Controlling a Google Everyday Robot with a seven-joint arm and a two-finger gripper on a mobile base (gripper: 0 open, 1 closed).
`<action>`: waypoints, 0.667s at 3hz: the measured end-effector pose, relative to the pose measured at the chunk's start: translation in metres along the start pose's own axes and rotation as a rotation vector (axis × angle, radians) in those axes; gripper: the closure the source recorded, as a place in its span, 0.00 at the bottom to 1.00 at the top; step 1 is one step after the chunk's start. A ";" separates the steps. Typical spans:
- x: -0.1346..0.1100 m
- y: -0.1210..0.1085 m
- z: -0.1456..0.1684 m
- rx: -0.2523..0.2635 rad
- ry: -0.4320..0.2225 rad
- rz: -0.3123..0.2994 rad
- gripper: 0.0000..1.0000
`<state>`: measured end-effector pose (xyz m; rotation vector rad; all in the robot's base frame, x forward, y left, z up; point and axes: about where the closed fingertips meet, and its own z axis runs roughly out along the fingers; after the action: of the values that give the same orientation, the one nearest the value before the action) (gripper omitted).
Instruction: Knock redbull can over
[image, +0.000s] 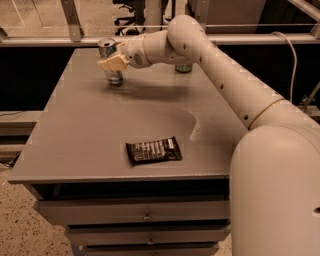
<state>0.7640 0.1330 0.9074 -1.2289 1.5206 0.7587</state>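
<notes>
The redbull can (111, 61) is a slim tall can with a silver top. It stands upright at the far left of the grey table (90, 130). My gripper (112, 63) reaches in from the right on the long white arm. Its cream fingertips (111, 64) lie across the front of the can's upper half, touching or just in front of it. The middle of the can is hidden behind the fingers.
A wider green can (183, 67) stands at the far edge behind my arm, mostly hidden. A dark snack bar wrapper (153, 150) lies near the front edge. Drawers (145, 216) sit under the tabletop. A rail and office chairs are beyond the table.
</notes>
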 end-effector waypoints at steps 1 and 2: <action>-0.008 0.020 -0.045 -0.008 0.038 -0.028 1.00; -0.010 0.044 -0.106 -0.019 0.141 -0.051 1.00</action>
<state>0.6895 0.0539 0.9445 -1.3541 1.5919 0.6659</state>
